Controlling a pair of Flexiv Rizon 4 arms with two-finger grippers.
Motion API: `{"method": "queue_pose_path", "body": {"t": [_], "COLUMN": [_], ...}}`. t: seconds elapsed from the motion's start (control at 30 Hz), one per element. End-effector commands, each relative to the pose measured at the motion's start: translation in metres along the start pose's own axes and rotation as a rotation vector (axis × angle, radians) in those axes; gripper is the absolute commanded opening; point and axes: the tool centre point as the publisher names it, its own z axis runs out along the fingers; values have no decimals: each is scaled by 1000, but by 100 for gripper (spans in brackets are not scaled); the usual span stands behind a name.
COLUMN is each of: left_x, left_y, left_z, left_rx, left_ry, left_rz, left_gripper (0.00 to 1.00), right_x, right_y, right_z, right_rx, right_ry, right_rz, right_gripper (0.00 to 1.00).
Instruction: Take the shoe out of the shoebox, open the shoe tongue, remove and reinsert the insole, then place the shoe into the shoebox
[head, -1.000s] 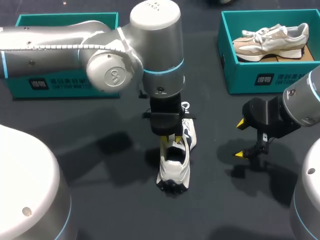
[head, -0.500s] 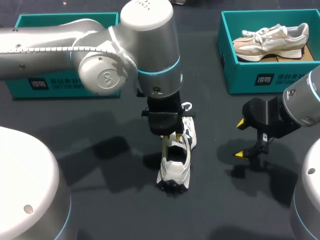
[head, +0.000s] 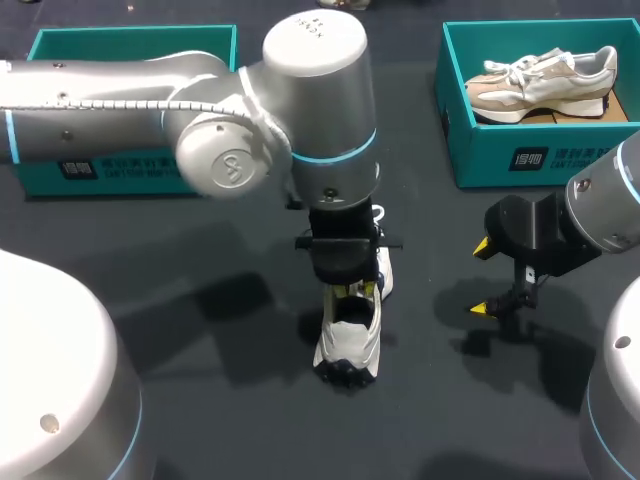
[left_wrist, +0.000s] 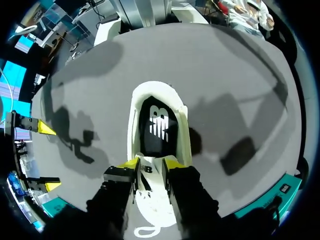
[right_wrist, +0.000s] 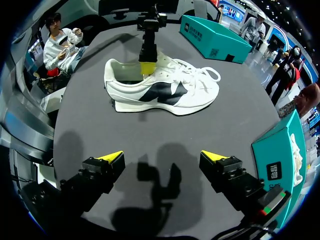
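Observation:
A white sneaker with navy side patches (head: 350, 335) stands upright on the dark table, heel toward the near edge. My left gripper (head: 352, 288) comes straight down onto it. In the left wrist view its yellow fingertips (left_wrist: 129, 163) pinch the white tongue (left_wrist: 150, 173) from both sides, and the dark insole (left_wrist: 159, 127) shows in the shoe's opening ahead of them. My right gripper (head: 483, 278) hangs open to the right of the shoe, holding nothing. The right wrist view shows the sneaker (right_wrist: 165, 92) side-on, ahead of the right gripper (right_wrist: 162, 156), with the left gripper (right_wrist: 148, 67) at its collar.
A teal shoebox (head: 130, 40) lies at the back left, partly behind my left arm. Another teal shoebox (head: 500, 150) at the back right holds a beige sneaker (head: 545, 80).
My left arm's wrist has swung back a little to the right, and its gripper sits slightly lower on the tongue. The shoe and the right arm have not moved.

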Motion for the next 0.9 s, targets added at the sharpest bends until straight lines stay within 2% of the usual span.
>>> {"method": "queue_pose_path", "body": {"t": [0.03, 0.17, 0.23, 0.3, 0.37, 0.5, 0.63, 0.73, 0.9], "left_x": [8, 7, 7, 7, 8, 7, 6, 6, 6], "left_y": [-16, -19, -21, -24, -28, -38, -45, -47, -47], "left_z": [-36, -52, -56, -59, -63, -71, -76, -77, -77], "left_rx": [-36, -6, 4, 11, 20, 33, 39, -29, -29], "left_ry": [-10, -6, 2, 10, 10, 23, 57, 89, 89], "left_rz": [-36, -119, -174, -235, -292, -381, -577, -767, -767], "left_gripper": [35, 41, 49, 77, 100, 100, 100, 100, 100], "right_x": [2, 2, 2, 2, 2, 2, 2, 2, 2], "right_y": [0, 0, 0, 0, 0, 0, 0, 0, 0], "right_z": [0, 0, 0, 0, 0, 0, 0, 0, 0], "right_rx": [1, 1, 1, 1, 1, 1, 1, 1, 1], "right_ry": [-3, -3, -3, -3, -3, -3, -3, -3, -3], "right_rz": [-1, -1, -1, -1, -1, -1, -1, -1, -1], "right_gripper": [100, 100, 100, 100, 100, 100, 100, 100, 100]}}
